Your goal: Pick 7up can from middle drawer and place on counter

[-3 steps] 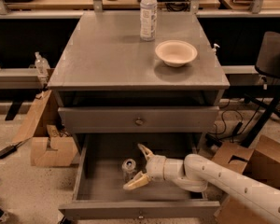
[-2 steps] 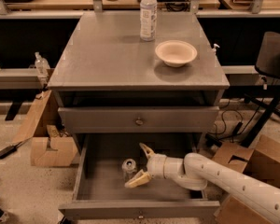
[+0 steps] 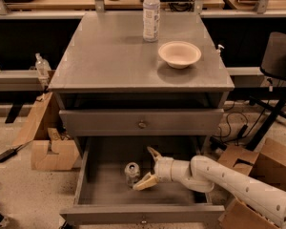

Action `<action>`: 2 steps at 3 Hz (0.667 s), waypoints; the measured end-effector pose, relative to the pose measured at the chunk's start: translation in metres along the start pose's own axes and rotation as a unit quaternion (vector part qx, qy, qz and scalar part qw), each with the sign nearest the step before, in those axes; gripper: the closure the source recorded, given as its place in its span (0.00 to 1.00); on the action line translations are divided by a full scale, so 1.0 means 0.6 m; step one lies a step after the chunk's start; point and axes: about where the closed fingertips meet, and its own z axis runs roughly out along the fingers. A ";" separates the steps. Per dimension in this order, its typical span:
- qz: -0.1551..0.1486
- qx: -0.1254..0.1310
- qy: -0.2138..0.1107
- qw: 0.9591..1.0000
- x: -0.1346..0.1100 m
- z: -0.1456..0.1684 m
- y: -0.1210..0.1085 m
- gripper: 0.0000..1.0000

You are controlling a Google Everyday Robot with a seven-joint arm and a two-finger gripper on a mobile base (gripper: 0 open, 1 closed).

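The 7up can (image 3: pixel 131 173) stands upright on the floor of the open middle drawer (image 3: pixel 181 197), left of centre. My gripper (image 3: pixel 148 167) is inside the drawer just right of the can, its two pale fingers spread open, one finger (image 3: pixel 153 152) behind and one low by the can's base. The can is not held. The white arm reaches in from the lower right. The grey counter (image 3: pixel 109 56) is the cabinet's top, above the drawer.
A tall clear plastic bottle (image 3: pixel 151 13) and a white bowl (image 3: pixel 179 54) stand on the counter. The closed top drawer panel with a brass knob (image 3: pixel 142 124) overhangs the open drawer. Cardboard boxes (image 3: pixel 50 147) sit on the floor on both sides.
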 end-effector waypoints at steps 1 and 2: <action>0.004 -0.011 0.000 1.000 0.015 0.020 0.015 0.00; 0.003 -0.026 -0.006 1.000 0.010 0.046 0.042 0.00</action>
